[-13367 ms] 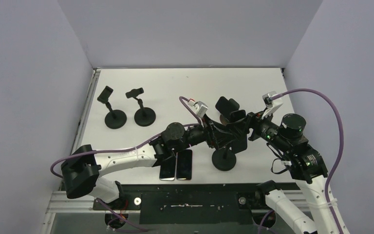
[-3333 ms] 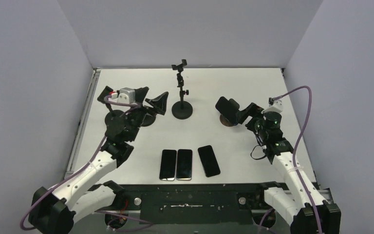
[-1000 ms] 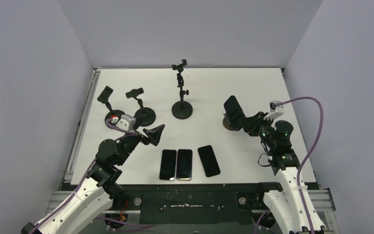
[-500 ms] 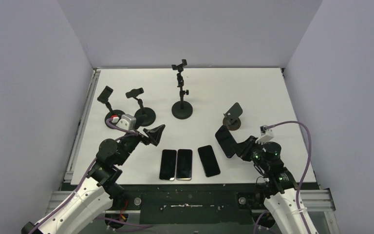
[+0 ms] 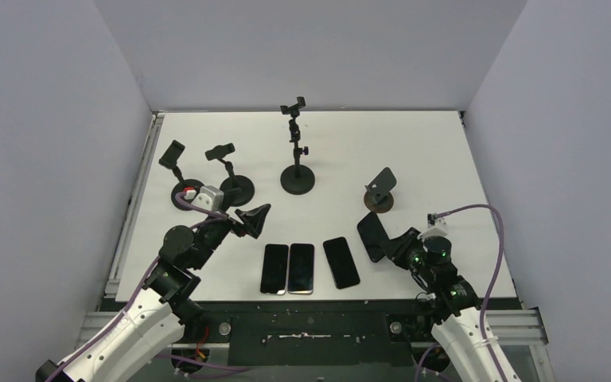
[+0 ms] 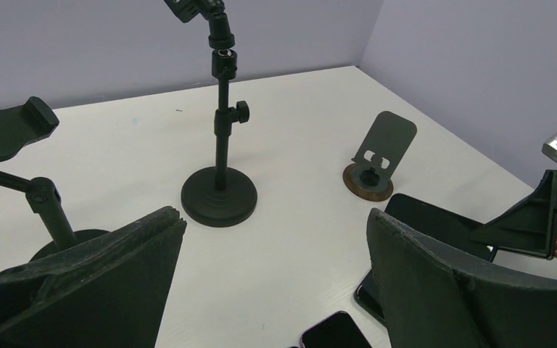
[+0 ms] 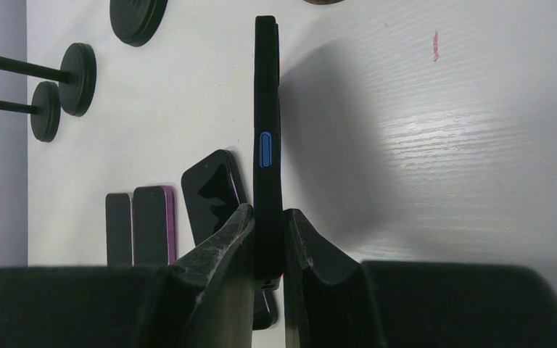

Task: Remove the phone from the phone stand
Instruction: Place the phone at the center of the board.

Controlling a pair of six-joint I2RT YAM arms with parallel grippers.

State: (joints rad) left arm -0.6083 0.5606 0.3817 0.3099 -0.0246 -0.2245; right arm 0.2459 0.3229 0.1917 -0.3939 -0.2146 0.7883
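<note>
Your right end effector (image 7: pixel 267 217) pinches the slim black phone (image 7: pixel 266 109) by its flat faces, away from the small dark plate stand (image 5: pixel 380 189), likely to lay it down. Your left end effector (image 6: pixel 273 217) gapes wide, empty.

The right hand (image 7: pixel 267 210) hides one end of the phone (image 7: pixel 267 87).

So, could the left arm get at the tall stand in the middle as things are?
Likely yes: the left gripper is open and empty, facing the tall stand, with nothing standing between them.
</note>
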